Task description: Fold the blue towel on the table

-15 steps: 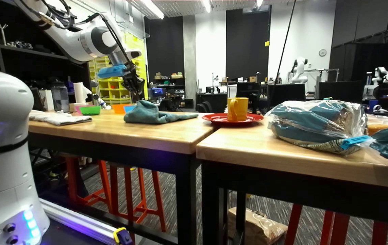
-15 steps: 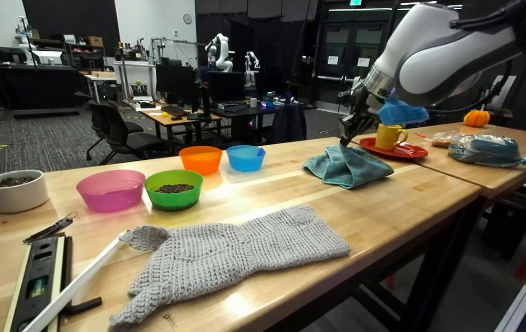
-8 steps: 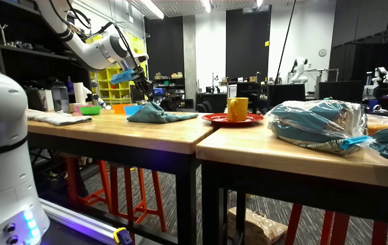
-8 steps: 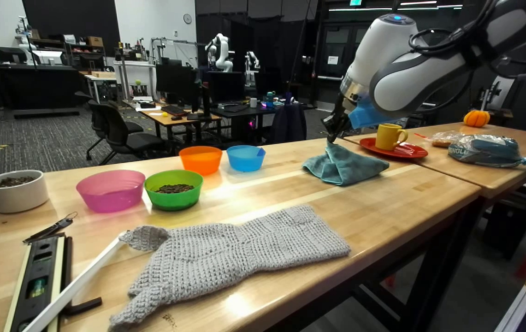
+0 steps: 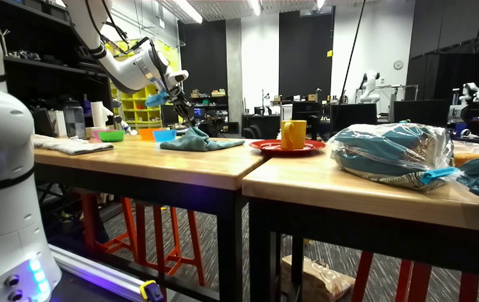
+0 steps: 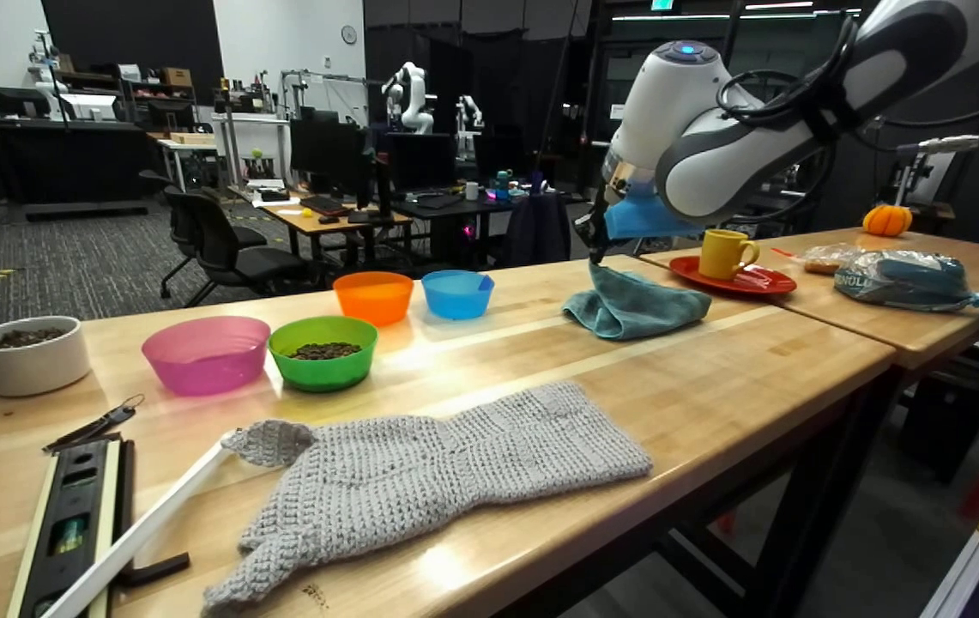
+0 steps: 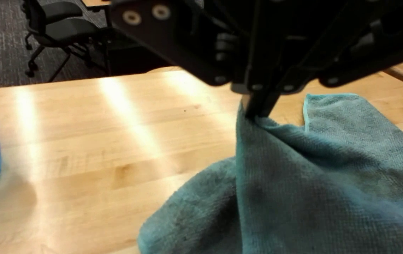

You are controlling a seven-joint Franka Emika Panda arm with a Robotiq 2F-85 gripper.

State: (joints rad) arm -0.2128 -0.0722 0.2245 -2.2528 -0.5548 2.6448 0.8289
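The gripper (image 7: 259, 113) is pinching a corner of the blue-green towel (image 7: 286, 204), its jaws pressing together over the hem. That corner is standing up in a peak, while the rest of the towel is lying in loose folds on the wooden worktop (image 6: 472, 369). In the wrist view, a flap with a pale turquoise edge is spreading to the right of the gripper. In an exterior view, the towel is sitting between a blue bowl (image 6: 457, 298) and a red plate (image 6: 776, 282). A yellow mug (image 6: 719, 257) is standing upright on the plate, which is straddling the seam with a second worktop (image 6: 901, 330). An orange bowl (image 6: 373, 302) is resting beside the blue one, and a green bowl (image 6: 323, 373) holding dark pellets (image 6: 326, 351) is standing next to a pink bowl (image 6: 206, 362). Nearer that camera, a gray knitted cloth (image 6: 455, 463) is lying outstretched, and a white strip (image 6: 144, 524) is crossing a spirit level (image 6: 73, 506).
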